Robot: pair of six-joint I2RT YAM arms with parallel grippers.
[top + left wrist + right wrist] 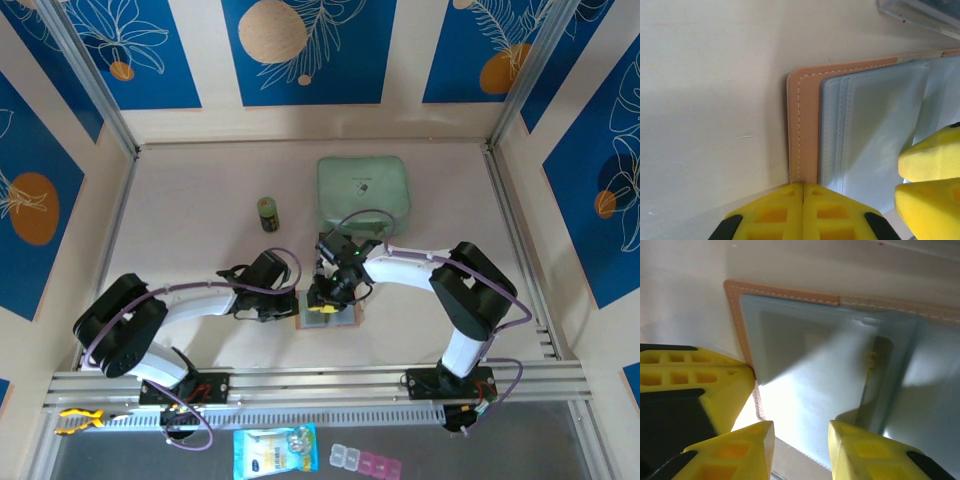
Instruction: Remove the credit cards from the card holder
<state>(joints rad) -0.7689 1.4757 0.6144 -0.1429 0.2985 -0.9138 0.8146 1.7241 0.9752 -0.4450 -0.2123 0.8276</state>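
**Holder [865, 115] open flat near the front edge, a claw at each side**

Table [200, 180] is pale, matt cream and bare over most of its top. Walls [340, 60] close it in on three sides, cream with deep blue panels printed with white leaves and orange or tan discs. Metal frame posts [90, 80] rise at the far corners, and a slotted rail [320, 385] runs along the near edge, carrying both arm bases. A mint-green case [362, 193] lies toward the back, with a small dark can [268, 213] just to its left.

The holder lies on the table close to the front rail, between the two arms and well apart from the case. It is spread open with its inside up: grey-clear pockets [810, 370] framed by a tan stitched edge. Its long axis runs left to right, parallel to the rail, and the fold crosses it from near to far. What the pockets hold is too blurred to tell.

The left claw [802, 195] has its yellow fingers pressed together, and their tips touch the tan edge at the holder's left side. The right claw [801, 440] hangs low over the pockets with its fingers apart; the clear film shows in the gap, and nothing is seen clamped between them.
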